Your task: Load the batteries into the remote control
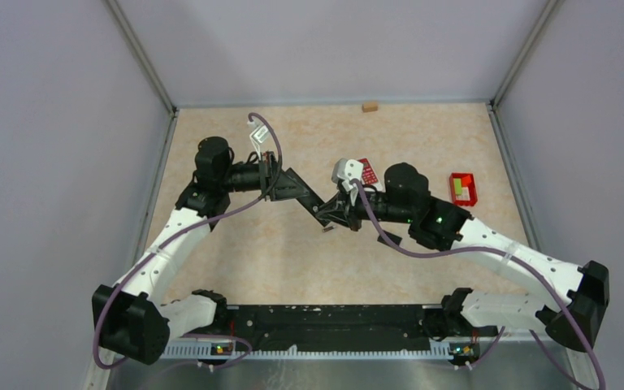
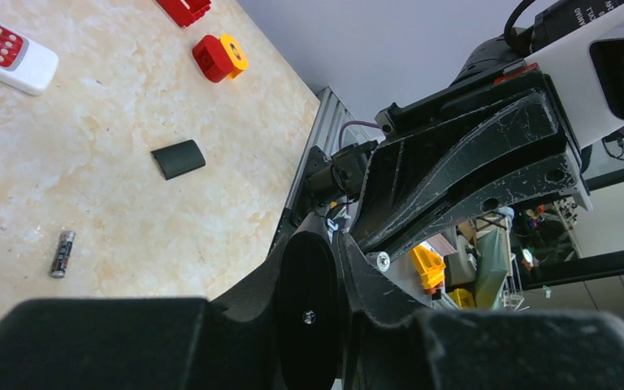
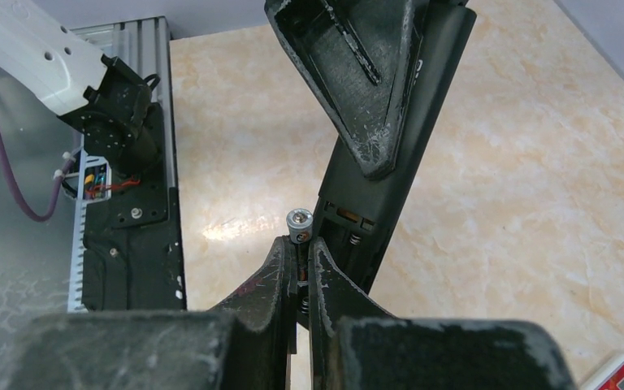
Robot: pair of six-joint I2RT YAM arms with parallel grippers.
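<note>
Beige, marble-patterned tabletop [image 1: 292,268] is being closed in by grey walls on three sides, and the two arms are being brought together over its middle. A black remote [image 3: 435,97] is being gripped by the left gripper [image 1: 309,199], whose jaws are pressed onto its body. It is being presented with its long axis running away from the right wrist camera and its open compartment, springs showing, turned toward the right arm.

One battery [image 3: 298,219] is being pinched between the jaws of the right gripper [image 3: 298,248], with its silvery end poking out past the fingertips. This battery is being held just beside the compartment's near edge, its long axis nearly parallel to the remote's but slightly off. Whether it is touching the rim cannot be told. By this judgement, the coming move is being set up as a short sideways shift into the bay, with a small correction of tilt.

A second battery [image 2: 62,253] is lying flat on the tabletop near the left arm, and a black battery cover [image 2: 178,158] lies further out. A white remote with red buttons [image 2: 4,49] is being passed closely by the right wrist. The walls are well apart from both arms, so room is being left on every side.
</note>
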